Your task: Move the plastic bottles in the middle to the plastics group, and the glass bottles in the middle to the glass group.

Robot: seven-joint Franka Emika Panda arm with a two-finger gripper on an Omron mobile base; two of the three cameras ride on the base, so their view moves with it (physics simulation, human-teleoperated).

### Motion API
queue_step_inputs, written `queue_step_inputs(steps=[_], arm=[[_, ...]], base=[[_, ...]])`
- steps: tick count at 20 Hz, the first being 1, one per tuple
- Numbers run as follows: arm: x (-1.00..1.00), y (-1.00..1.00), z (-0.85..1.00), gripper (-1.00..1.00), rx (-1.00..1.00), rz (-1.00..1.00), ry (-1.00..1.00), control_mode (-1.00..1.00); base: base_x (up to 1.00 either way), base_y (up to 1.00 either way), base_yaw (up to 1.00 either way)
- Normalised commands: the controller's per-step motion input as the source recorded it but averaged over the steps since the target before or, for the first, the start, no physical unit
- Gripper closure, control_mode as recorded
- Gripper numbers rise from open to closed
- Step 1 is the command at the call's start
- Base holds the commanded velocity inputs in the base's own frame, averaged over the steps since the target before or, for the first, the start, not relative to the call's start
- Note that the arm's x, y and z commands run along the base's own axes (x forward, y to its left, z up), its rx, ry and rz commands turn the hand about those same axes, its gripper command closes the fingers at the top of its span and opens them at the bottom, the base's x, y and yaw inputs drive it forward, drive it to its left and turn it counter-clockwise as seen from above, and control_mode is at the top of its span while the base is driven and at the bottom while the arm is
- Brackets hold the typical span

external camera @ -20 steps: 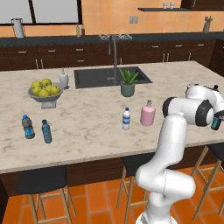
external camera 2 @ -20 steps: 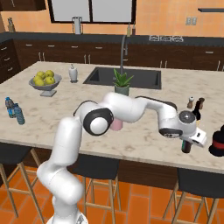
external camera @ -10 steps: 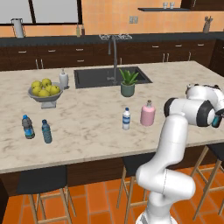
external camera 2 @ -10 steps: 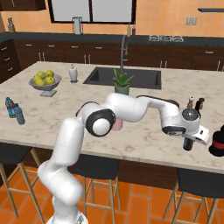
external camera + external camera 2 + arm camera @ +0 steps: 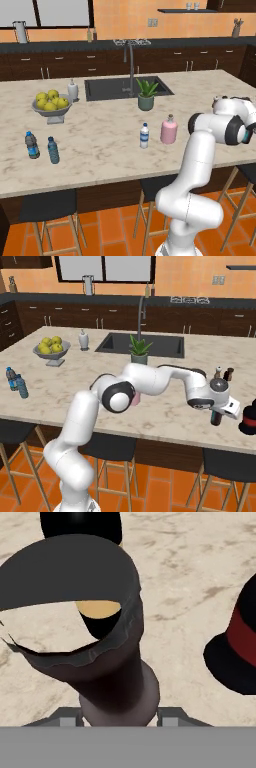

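Tool [image 5: 216,417] clamped on slim dark glass bottle [image 5: 216,418] over speckled marble counter [image 5: 165,411].

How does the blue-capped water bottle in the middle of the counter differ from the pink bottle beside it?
The blue-capped water bottle is slim and clear-whitish with a blue label band; the pink bottle is squat, opaque pink and unlabelled. The water bottle has a dark blue cap, the pink bottle a grey stopper. Both stand upright on the counter, close together but apart.
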Motion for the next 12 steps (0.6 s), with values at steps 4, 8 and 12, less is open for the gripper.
queue_step_inputs(steps=[4, 8, 12], arm=[[0.00, 0.00, 0.00, 1.00, 0.00, 0.00, 0.00, -1.00], [0.00, 0.00, 0.00, -1.00, 0.00, 0.00, 0.00, -1.00], [0.00, 0.00, 0.00, -1.00, 0.00, 0.00, 0.00, -1.00]], base=[[0.00, 0.00, 0.00], [0.00, 0.00, 0.00], [0.00, 0.00, 0.00]])
